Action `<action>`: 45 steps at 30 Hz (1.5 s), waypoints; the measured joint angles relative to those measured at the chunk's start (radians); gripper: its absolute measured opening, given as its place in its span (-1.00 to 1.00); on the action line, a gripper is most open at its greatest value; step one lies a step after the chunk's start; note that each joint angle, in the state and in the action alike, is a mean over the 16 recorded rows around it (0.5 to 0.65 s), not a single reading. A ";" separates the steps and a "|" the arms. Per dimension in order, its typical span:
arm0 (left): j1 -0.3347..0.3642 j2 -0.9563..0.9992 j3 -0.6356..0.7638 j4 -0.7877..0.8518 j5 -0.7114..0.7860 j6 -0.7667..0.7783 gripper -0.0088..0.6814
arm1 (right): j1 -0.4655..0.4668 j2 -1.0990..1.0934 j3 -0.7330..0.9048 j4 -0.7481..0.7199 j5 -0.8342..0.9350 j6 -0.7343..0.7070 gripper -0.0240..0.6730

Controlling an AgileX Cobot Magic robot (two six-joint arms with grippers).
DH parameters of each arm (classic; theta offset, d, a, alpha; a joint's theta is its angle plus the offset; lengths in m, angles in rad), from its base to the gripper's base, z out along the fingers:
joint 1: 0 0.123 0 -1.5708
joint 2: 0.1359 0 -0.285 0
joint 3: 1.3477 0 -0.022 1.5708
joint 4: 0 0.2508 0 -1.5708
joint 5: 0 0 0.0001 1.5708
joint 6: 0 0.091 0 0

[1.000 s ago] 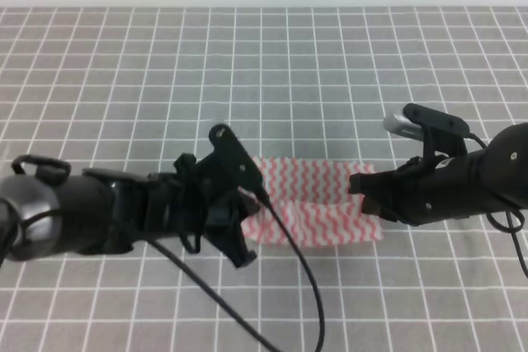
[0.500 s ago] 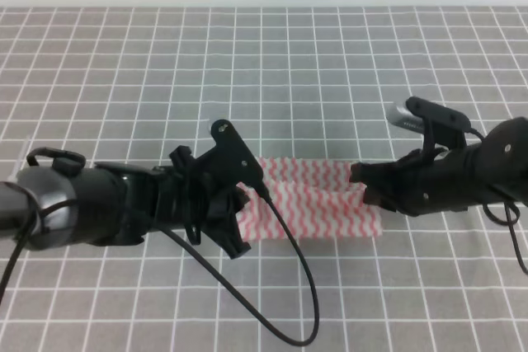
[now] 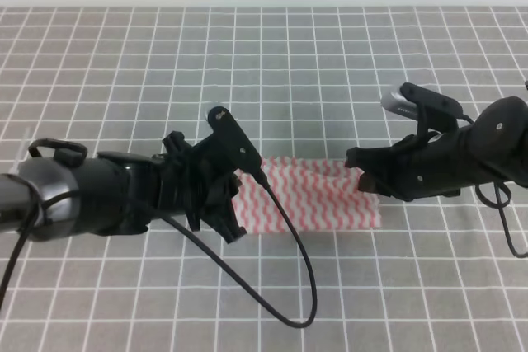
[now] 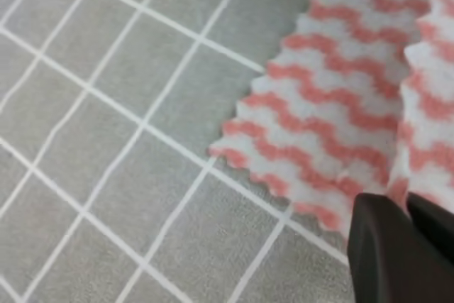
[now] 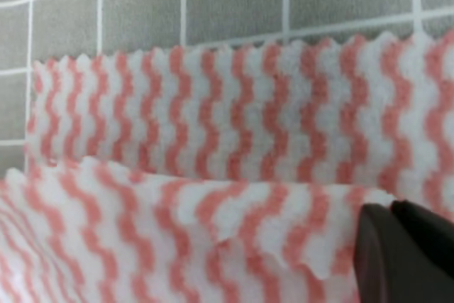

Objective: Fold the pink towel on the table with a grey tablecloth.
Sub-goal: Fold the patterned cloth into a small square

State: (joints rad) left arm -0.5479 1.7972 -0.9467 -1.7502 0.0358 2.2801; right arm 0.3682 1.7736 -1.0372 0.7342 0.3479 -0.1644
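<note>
A: Where is the pink towel [image 3: 309, 195] located?

B: It is laid on the table with a grey tablecloth [image 3: 272, 72], near the middle of the exterior high view, doubled into a strip between the two arms. A serrated corner [image 4: 237, 148] is seen lying flat on the grid in the left wrist view.

A: How is the left gripper [image 3: 233, 204] set?

B: Its dark fingers [image 4: 397, 246] are shown drawn together on a raised edge of the towel at the strip's left end.

A: And the right gripper [image 3: 363, 175]?

B: It is placed at the strip's right end. In the right wrist view an upper layer [image 5: 177, 218] is seen lifted over the flat lower layer [image 5: 213, 111], and the fingers [image 5: 404, 253] are pressed together on that upper layer's edge.
</note>
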 joint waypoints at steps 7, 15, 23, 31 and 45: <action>0.000 0.020 -0.023 0.000 -0.017 0.004 -0.98 | -0.006 0.024 -0.018 -0.007 0.007 0.000 -0.97; 0.000 0.051 -0.045 0.000 -0.018 0.005 -0.98 | -0.020 0.038 -0.021 -0.011 0.005 0.000 -0.97; 0.000 0.071 -0.055 0.000 -0.017 0.005 -0.98 | -0.029 0.043 -0.023 -0.014 0.002 -0.001 -0.97; 0.000 0.077 -0.058 0.000 -0.017 0.005 -0.98 | -0.029 0.055 -0.049 -0.014 0.010 -0.009 -0.97; 0.000 0.088 -0.084 0.000 -0.026 0.018 -0.99 | -0.040 0.082 -0.097 -0.015 0.039 -0.023 -0.97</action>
State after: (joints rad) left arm -0.5479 1.8849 -1.0308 -1.7506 0.0101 2.2986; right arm 0.3278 1.8552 -1.1344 0.7190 0.3867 -0.1875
